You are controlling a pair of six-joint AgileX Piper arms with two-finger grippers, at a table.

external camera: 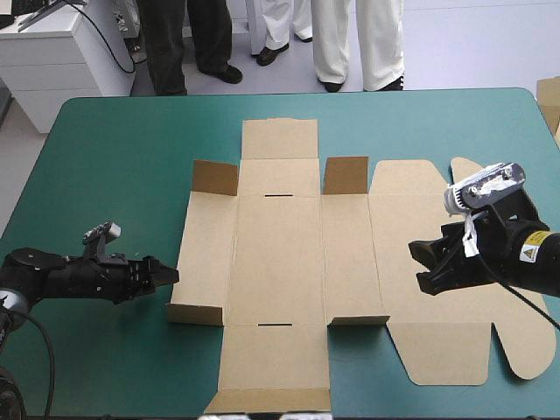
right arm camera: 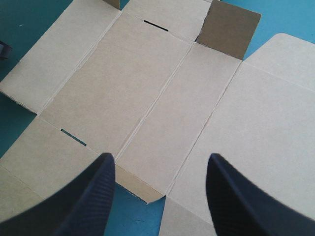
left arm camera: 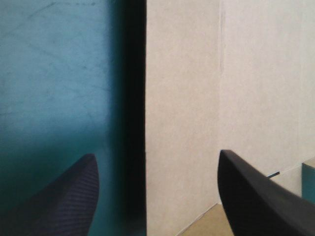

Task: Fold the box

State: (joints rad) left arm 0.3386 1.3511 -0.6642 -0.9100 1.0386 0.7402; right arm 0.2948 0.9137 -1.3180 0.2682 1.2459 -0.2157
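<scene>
The brown box [external camera: 280, 254] lies spread out as a flat cut sheet in the middle of the teal-green table, with short corner flaps [external camera: 215, 177] raised off the cover. My left gripper [external camera: 171, 273] is low on the cover, right at the sheet's left edge. In the left wrist view this gripper [left arm camera: 156, 155] is open, and the box's left edge [left arm camera: 197, 98] lies just ahead between the fingers. My right gripper [external camera: 417, 267] hovers over the sheet's right-hand lid panel, open. Its wrist view shows the right gripper [right arm camera: 158, 157] above the flat panels [right arm camera: 147, 83], holding nothing.
The sheet's near flap [external camera: 271, 398] reaches the table's front edge. Bare teal-green cover [external camera: 114, 175] lies left of the box and along the far edge. A pale brown object [external camera: 549, 101] shows at the table's far right corner.
</scene>
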